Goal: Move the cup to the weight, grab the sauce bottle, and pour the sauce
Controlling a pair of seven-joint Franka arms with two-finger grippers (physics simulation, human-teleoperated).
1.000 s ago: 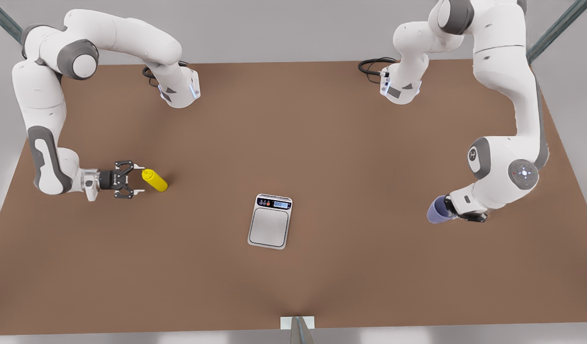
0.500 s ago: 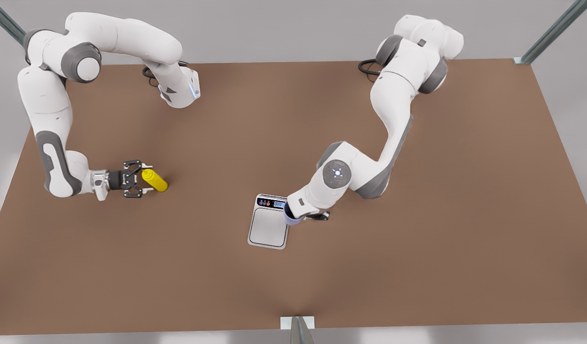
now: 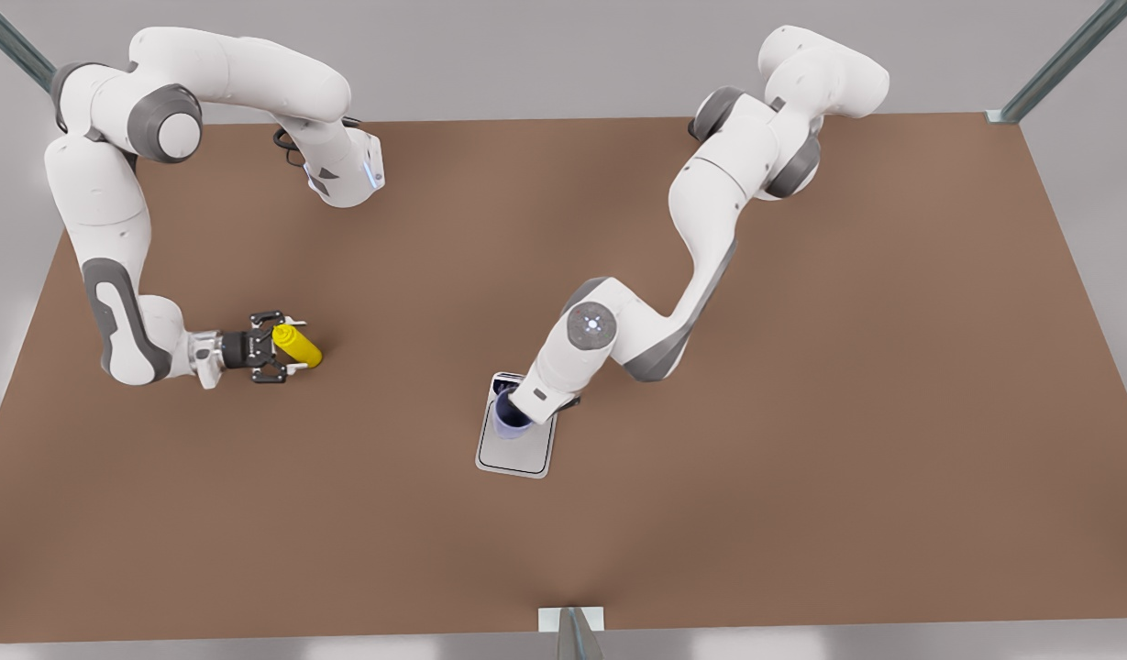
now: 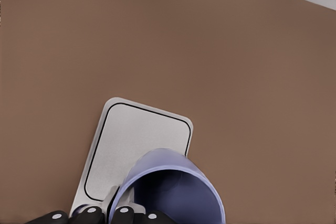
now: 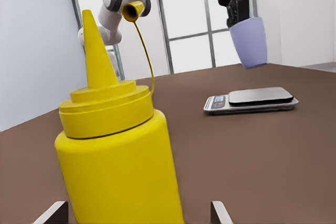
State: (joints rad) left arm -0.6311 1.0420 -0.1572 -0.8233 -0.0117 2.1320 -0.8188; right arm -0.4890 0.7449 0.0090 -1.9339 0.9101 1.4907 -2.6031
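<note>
Front view had the left hand [image 3: 511,410] above the kitchen scale [image 3: 515,444], which lay flat near the middle of the brown desk [image 3: 801,440]. That hand pinched the lavender cup [image 3: 508,419] by its rim, and the cup hung over the end of the scale nearest the display. From the right wrist view the cup [image 5: 249,42] was clear of the scale [image 5: 251,100], held in the air above its plate, upright with a slight tilt. Left wrist view looked down past the cup's [image 4: 170,190] dark inside to the square weighing plate of the scale [image 4: 134,150].

Toward the desk edge on the front view's left, the right hand [image 3: 282,349] had its fingers spread to either side of the yellow sauce bottle [image 3: 297,346]. The bottle [image 5: 118,156] stood upright on the desk between the two fingertips [image 5: 52,213], its small cap dangling off on a tether.
</note>
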